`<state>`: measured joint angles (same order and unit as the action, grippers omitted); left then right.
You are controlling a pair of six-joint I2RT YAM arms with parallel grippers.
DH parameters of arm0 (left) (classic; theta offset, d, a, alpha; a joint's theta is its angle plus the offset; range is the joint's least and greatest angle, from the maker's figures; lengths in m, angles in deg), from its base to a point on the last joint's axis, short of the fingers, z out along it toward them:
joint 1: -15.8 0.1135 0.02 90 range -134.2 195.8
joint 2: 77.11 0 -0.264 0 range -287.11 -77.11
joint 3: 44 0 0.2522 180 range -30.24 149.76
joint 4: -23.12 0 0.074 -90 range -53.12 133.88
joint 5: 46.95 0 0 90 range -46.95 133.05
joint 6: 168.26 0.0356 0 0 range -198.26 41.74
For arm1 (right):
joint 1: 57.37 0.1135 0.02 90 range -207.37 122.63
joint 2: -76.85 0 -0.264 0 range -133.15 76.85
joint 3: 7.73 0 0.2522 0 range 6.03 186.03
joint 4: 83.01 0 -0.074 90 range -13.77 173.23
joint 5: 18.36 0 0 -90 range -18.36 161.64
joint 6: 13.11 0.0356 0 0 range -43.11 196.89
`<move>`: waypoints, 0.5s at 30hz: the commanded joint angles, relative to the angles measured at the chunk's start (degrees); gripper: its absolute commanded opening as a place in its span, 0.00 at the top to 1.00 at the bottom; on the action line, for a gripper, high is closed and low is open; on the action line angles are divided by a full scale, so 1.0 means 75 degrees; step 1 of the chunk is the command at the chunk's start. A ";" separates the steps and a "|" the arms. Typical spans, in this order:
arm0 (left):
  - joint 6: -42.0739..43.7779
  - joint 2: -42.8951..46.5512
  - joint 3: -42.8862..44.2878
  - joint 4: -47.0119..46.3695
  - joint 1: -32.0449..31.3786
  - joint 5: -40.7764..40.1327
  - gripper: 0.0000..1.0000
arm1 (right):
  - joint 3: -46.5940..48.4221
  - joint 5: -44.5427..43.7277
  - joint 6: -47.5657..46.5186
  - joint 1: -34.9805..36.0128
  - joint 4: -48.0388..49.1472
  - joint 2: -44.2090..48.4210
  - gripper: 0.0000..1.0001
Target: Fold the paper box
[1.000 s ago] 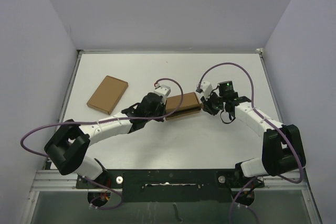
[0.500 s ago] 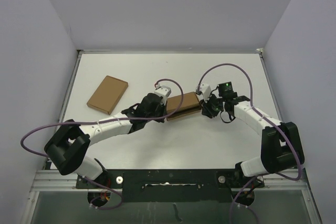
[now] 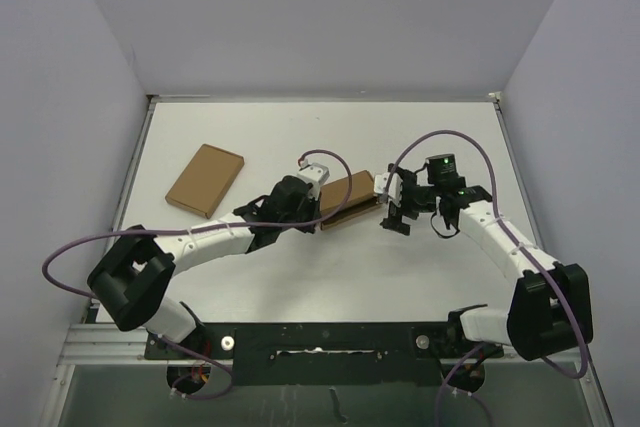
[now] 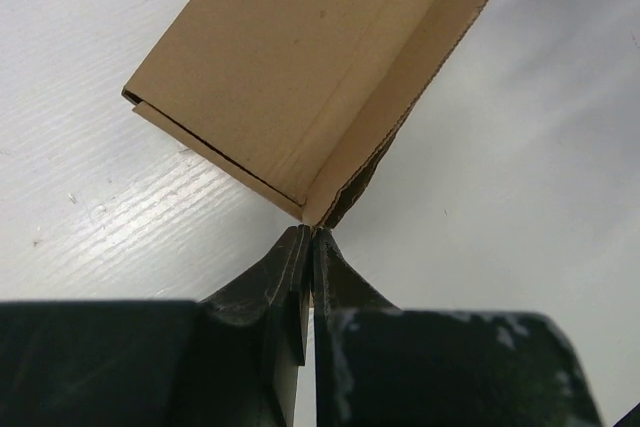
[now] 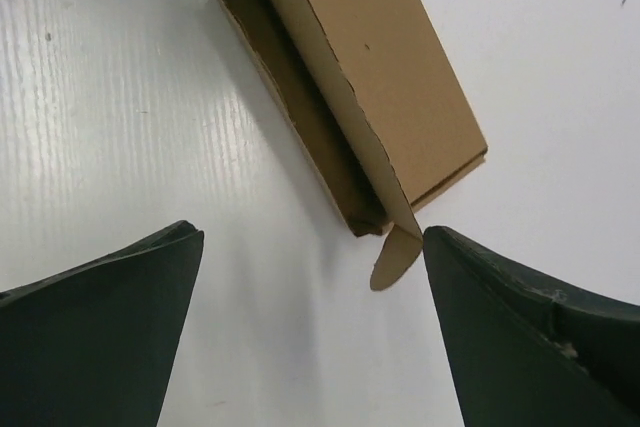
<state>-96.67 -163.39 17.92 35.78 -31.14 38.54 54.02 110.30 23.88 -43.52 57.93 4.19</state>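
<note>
The left pincer (image 4: 308, 247) is pinching only the paper box (image 3: 350, 201) by its corner while the right pincer (image 5: 312, 235) is hanging spread, so pushing the loose tab (image 5: 395, 257) is risking the box slipping free.

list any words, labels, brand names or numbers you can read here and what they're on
There are none to read.
The paper box is plain brown with no print on the faces that show.
The flat cardboard piece is also bare.
The small green light on the right wrist is a lamp, not a text or sign.
</note>
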 commanded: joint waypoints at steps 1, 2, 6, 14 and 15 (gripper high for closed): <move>0.0159 -0.0261 0.0234 0.0094 -0.0011 0.0216 0.97 | 0.0079 0.1058 -0.3120 -0.0062 0.0221 -0.0332 0.02; 0.0186 -0.0251 0.0238 0.0089 -0.0011 0.0231 0.97 | 0.0080 0.1170 -0.3470 -0.0131 0.0364 -0.0456 0.02; 0.0333 -0.0238 0.0226 0.0038 0.0000 0.0309 0.97 | 0.0411 0.1626 -0.4435 -0.0351 0.0488 -0.1099 0.02; 0.0540 -0.0285 0.0263 -0.0086 0.0036 0.0527 0.97 | 0.0493 0.1026 -0.5535 0.0086 0.1407 -0.2242 0.02; 0.0553 -0.0285 0.0270 -0.0103 0.0036 0.0556 0.97 | 0.0482 0.0872 -0.5528 0.0156 0.1638 -0.2357 0.02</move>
<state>-93.81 -163.72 18.16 35.45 -30.96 40.39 56.21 118.80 -13.02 -44.66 61.76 -11.09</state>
